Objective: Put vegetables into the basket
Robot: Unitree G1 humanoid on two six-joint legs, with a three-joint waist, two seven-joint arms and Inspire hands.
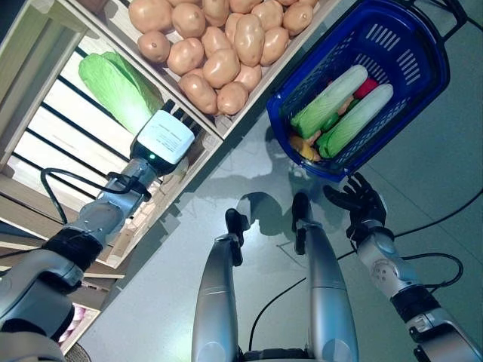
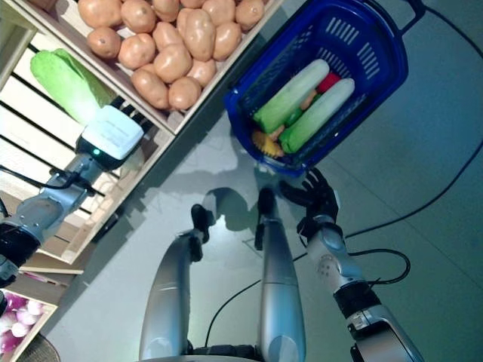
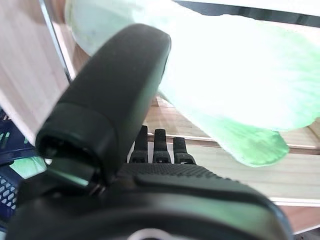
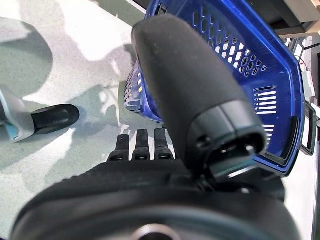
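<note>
Left hand (image 3: 150, 165), fingers straight and holding nothing, reaches toward the napa cabbage (image 1: 121, 87) lying on the slatted shelf (image 1: 45, 143) beside the potatoes (image 1: 219, 38). The right hand (image 1: 358, 200) hangs relaxed and empty near the blue basket (image 1: 423, 68). The cabbage looks light, leafy and bruisable, so a grasp around its firmer pale stem end seems best.

Silver-grey arms, dark ribbed bands at the forearms. White box with green LED on left wrist (image 1: 162, 137). Right hand (image 1: 361, 197) black, segmented fingers; left hand (image 3: 150, 200) black, textured palm, smooth thumb.
</note>
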